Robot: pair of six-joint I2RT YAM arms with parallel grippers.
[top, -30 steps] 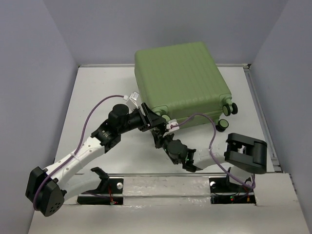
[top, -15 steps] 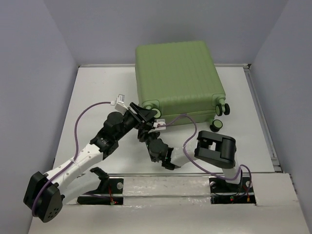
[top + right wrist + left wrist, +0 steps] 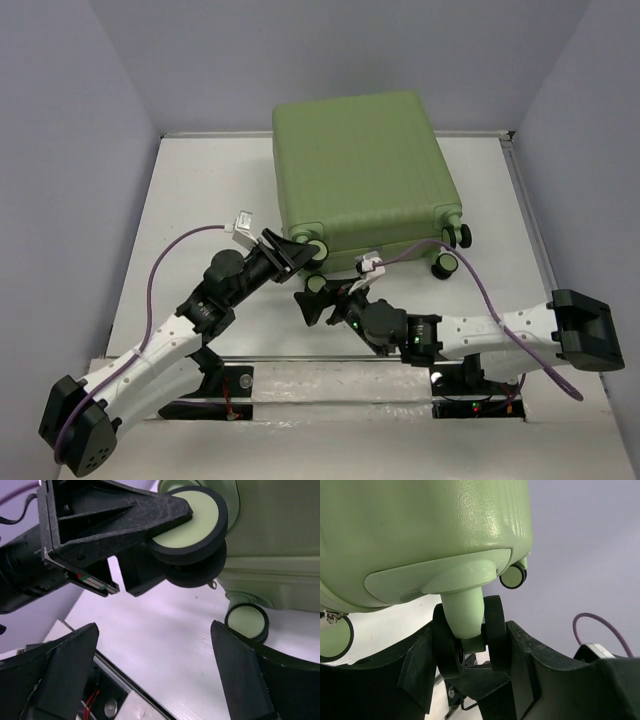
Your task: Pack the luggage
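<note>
The luggage is lying closed across the table's far side. The left gripper is clamping its near-left wheel (pinched from both sides), while the right gripper is hovering wide open just beside that corner.

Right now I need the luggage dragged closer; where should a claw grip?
The twin-wheel caster at the near-left corner of the luggage, approached from the near side: it juts clear of the broad closed shell, and the left claw straddles it.

walls: plain pale lavender-grey, boxing in three sides | tabletop: white, kinda matte, low rim on the right | near edge: silvery metal strip | light: soft, even
</note>
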